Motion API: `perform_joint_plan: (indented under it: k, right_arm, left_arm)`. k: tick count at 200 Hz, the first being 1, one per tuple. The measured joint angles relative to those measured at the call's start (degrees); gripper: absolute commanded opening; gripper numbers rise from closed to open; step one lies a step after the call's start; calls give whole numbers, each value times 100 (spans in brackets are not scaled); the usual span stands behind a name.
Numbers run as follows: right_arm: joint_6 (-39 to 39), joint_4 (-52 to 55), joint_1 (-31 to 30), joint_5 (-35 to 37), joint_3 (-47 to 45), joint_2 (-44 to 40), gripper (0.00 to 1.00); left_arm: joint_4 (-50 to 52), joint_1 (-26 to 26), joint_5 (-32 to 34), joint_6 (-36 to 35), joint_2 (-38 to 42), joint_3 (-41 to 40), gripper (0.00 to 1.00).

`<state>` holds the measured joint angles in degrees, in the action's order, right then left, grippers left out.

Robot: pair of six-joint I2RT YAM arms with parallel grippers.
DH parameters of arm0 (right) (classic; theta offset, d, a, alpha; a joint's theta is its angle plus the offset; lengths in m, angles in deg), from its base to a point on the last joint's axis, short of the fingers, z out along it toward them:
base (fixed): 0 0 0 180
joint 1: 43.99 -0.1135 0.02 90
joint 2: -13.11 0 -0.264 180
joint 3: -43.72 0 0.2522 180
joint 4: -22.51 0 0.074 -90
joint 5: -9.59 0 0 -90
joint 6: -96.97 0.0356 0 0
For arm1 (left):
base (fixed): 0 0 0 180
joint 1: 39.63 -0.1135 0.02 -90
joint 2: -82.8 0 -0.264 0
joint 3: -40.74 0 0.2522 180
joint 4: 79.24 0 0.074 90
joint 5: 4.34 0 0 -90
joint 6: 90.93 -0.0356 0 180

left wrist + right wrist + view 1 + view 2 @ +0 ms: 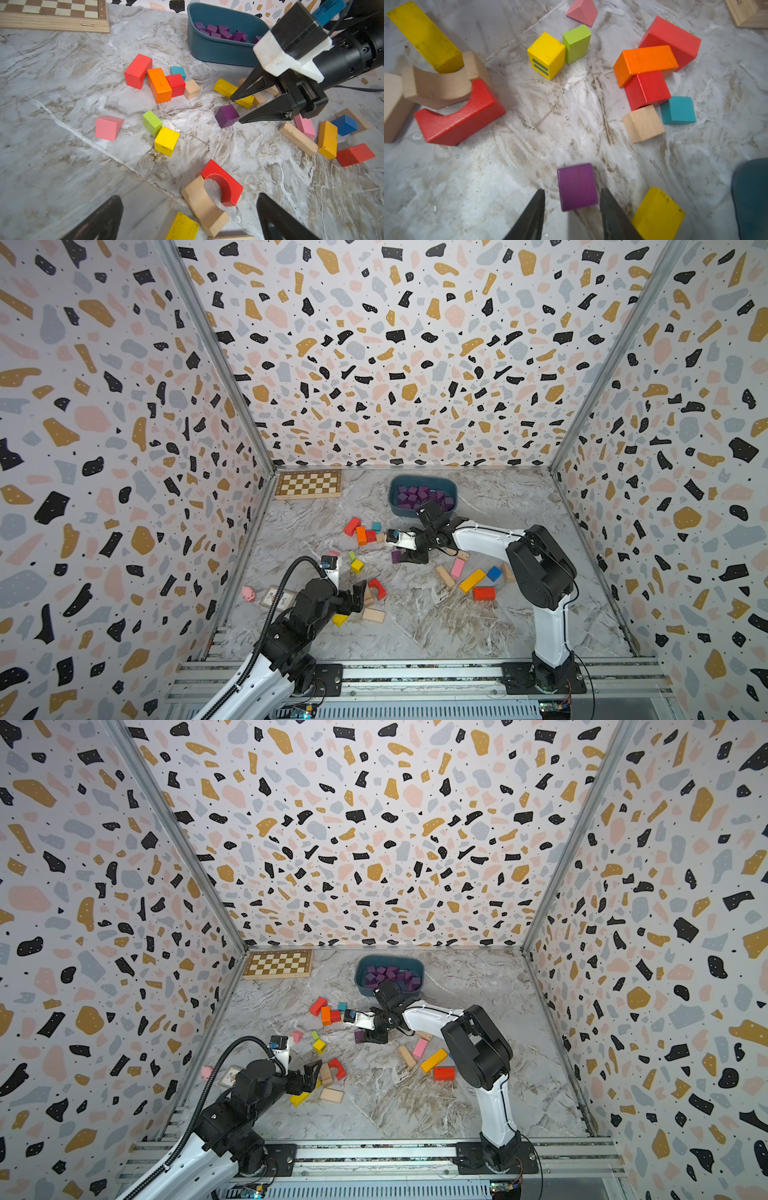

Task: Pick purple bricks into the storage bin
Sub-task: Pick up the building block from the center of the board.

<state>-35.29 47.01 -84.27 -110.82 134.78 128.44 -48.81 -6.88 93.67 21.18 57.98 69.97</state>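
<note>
1. Nearest my end, the left gripper hangs with its black jaws spread wide and nothing between them, well above the grey marble-patterned tabletop.
2. Below it lie a red wooden arch block and a plain tan wooden arch block, touching each other.
3. Mid-table, I see the right gripper low over the surface, its jaws parted and gripping nothing.
4. One dark-purple wooden cube sits on the tabletop at that gripper's fingertips, partly between them. There is a clear gap on one side; on the other I cannot tell whether the finger touches it.
5. Farther back stands the dark teal plastic storage bin, with a heap of dark-purple wooden bricks inside.
6. In the far left corner a brown-and-cream wooden chessboard lies flat against the back wall.
</note>
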Motion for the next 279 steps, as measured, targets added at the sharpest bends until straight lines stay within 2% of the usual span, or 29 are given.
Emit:
perform_joint_plan:
  k: [15, 31, 79, 162, 187, 198, 221, 279]
  right_arm:
    - [-13, 9, -4, -4, 20, 2, 47]
    - [-20, 44, -4, -22, 76, 42, 56]
    - [11, 129, -4, -85, 186, 175, 69]
    - [28, 120, -4, -131, 284, 380, 71]
    - [33, 122, -4, -129, 372, 573, 65]
    - [52, 125, -4, -129, 396, 629, 56]
    - [105, 166, -4, -131, 476, 675, 47]
    - [122, 166, -4, -129, 546, 673, 33]
  left_arm:
    - [0, 0, 0, 0, -2, 0, 99]
    - [2, 0, 0, 0, -2, 0, 99]
    - [2, 0, 0, 0, 0, 0, 99]
    - [2, 0, -2, -2, 0, 0, 99]
    - [2, 0, 0, -2, 0, 0, 99]
    - [0, 0, 0, -2, 0, 0, 99]
    - [0, 0, 0, -2, 0, 0, 99]
    - [2, 0, 0, -2, -15, 0, 99]
